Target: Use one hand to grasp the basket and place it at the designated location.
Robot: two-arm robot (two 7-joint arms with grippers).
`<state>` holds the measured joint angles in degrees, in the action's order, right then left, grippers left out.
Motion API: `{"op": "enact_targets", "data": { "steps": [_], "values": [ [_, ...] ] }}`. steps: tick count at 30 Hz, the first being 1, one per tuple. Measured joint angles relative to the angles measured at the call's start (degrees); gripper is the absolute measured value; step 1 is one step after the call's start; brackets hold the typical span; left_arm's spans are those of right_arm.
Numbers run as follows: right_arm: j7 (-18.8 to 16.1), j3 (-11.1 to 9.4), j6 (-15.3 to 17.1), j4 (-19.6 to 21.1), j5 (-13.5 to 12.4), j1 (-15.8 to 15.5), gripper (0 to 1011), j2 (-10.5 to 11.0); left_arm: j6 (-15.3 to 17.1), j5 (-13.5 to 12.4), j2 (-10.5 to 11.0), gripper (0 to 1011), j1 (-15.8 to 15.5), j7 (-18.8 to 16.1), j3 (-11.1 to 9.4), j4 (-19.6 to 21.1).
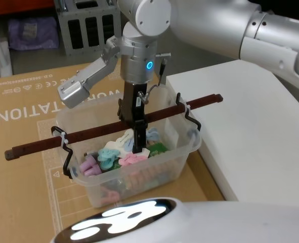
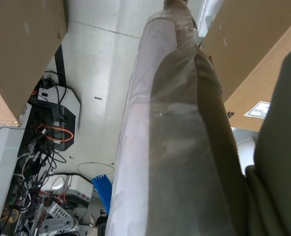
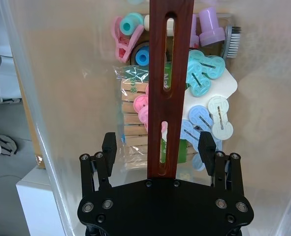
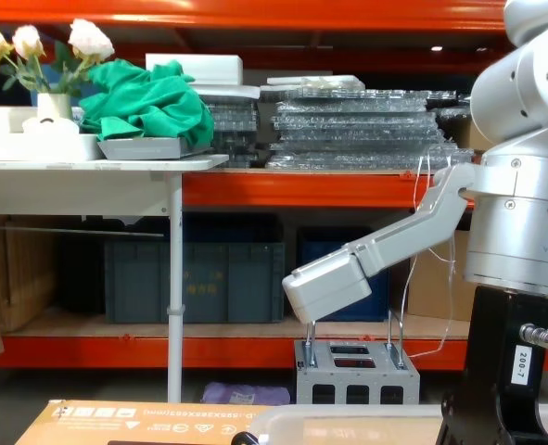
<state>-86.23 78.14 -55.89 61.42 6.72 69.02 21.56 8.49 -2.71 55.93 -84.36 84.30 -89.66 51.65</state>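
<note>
Right gripper point(image 3: 158, 147) hangs mid-basket point(image 1: 187, 152), jaws released, one finger either side of the reddish-brown handle point(image 3: 155, 64). Bar's long axis runs between them, square to closing. Basket sits on cardboard point(image 1: 23, 131), just beside the white table point(image 1: 250, 131).

Basket point(image 1: 187, 150) on cardboard point(image 1: 23, 139), table point(image 1: 250, 126) just rt of it, metal box point(image 1: 88, 25) behind. Right gripper point(image 3: 158, 143) straddles handle point(image 1: 96, 131), not touching.
</note>
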Motion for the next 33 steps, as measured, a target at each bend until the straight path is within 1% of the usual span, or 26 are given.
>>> {"op": "enact_targets", "data": {
  "steps": [4,7,9,10,15,19,24,33],
  "values": [
    [0.3,0.5,-0.1,-0.3,0.3,0.2,1001,-0.2,0.0,0.0,0.0,0,0.0,0.0,0.0,0.0],
    [0.1,1.2,0.0,-0.3,0.3,0.9,1002,-0.5,0.0,0.0,0.0,0,0.0,0.0,0.0,0.0],
    [-0.7,1.8,0.5,0.6,0.1,1.7,1001,-0.5,0.0,0.0,0.0,0,0.0,0.0,0.0,0.0],
    [-1.6,2.4,1.0,1.7,-0.2,2.7,1001,-0.4,0.0,0.0,0.0,0,0.0,0.0,0.0,0.0],
    [-3.1,3.4,2.4,3.8,-1.4,4.8,1001,0.2,0.0,0.0,0.0,0,0.0,0.0,0.0,0.0],
    [-3.1,3.1,3.9,7.0,-1.5,6.4,1001,1.8,0.0,0.0,0.0,0,0.0,0.0,0.0,0.0],
    [-2.6,2.9,4.7,9.5,-1.8,7.6,1001,3.1,0.0,0.0,0.0,0,0.0,0.0,0.0,0.0],
    [-1.3,3.0,6.2,12.0,-2.3,8.4,1001,4.8,0.0,0.0,0.0,0,0.0,0.0,0.0,0.0]
  ]
}}
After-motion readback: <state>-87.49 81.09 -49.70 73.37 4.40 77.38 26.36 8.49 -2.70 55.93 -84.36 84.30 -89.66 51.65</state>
